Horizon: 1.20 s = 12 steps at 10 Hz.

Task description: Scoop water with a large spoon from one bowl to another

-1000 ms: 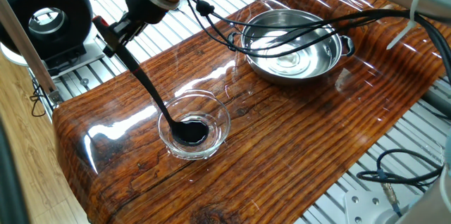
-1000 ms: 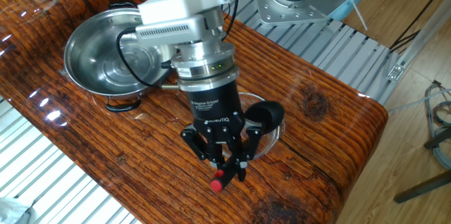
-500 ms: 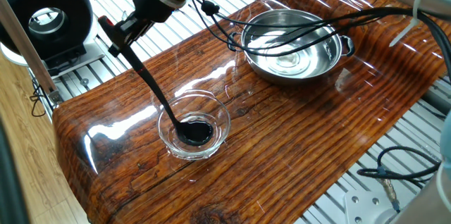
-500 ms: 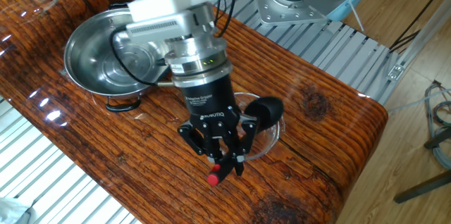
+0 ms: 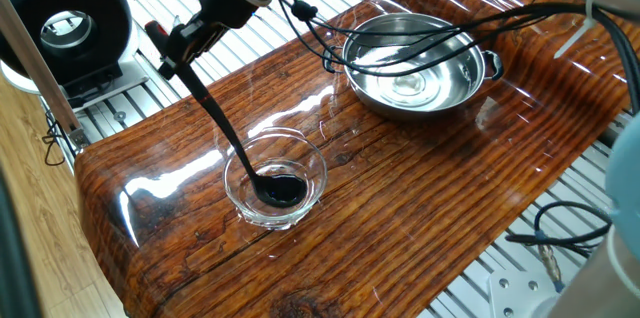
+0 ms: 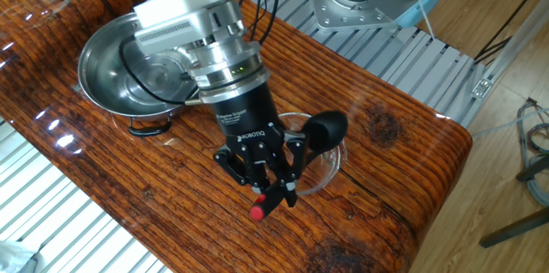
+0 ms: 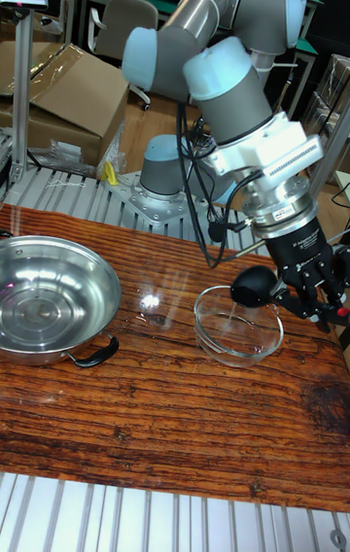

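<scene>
One fixed view looks down from high on the far side of the gripper, the glass bowl nearest the lens. The other fixed view faces the gripper head-on, close. The tall fixed view stands lower and further back, side-on. All three share the glass bowl and the steel bowl.

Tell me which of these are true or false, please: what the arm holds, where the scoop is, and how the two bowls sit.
1. The gripper holds a black ladle by its handle. True.
2. The ladle's scoop is over the steel bowl. False: it is at the glass bowl.
3. The two bowls touch each other. False: bare wooden table lies between them.
4. The steel bowl has a black side handle. True.
5. The ladle lies flat on the table. False: it slants down from the gripper.
</scene>
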{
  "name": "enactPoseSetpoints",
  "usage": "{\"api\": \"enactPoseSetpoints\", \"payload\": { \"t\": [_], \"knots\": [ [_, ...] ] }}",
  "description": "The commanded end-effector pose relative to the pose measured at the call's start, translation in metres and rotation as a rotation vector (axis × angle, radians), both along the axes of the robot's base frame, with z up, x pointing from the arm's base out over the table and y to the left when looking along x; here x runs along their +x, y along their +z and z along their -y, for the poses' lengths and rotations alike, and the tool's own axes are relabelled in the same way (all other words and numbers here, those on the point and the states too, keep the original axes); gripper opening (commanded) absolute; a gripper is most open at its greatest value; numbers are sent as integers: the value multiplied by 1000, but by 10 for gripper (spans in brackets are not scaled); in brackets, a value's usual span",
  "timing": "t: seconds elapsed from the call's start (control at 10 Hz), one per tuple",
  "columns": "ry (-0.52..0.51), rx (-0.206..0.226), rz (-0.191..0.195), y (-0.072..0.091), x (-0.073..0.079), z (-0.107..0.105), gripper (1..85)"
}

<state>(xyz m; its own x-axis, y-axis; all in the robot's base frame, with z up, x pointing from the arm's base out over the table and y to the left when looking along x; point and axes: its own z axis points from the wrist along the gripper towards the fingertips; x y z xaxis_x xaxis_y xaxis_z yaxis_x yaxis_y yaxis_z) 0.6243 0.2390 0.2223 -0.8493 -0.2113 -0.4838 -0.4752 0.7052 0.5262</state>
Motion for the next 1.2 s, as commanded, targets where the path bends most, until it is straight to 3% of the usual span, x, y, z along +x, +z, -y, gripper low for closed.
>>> {"api": "enactPoseSetpoints", "payload": {
  "t": [0.0,0.6,1.1],
  "knots": [
    [41,77,-16,5,-4,-6,10],
    [91,192,-41,9,-13,-12,10],
    [134,311,-95,23,-25,-22,10]
  ]
}}
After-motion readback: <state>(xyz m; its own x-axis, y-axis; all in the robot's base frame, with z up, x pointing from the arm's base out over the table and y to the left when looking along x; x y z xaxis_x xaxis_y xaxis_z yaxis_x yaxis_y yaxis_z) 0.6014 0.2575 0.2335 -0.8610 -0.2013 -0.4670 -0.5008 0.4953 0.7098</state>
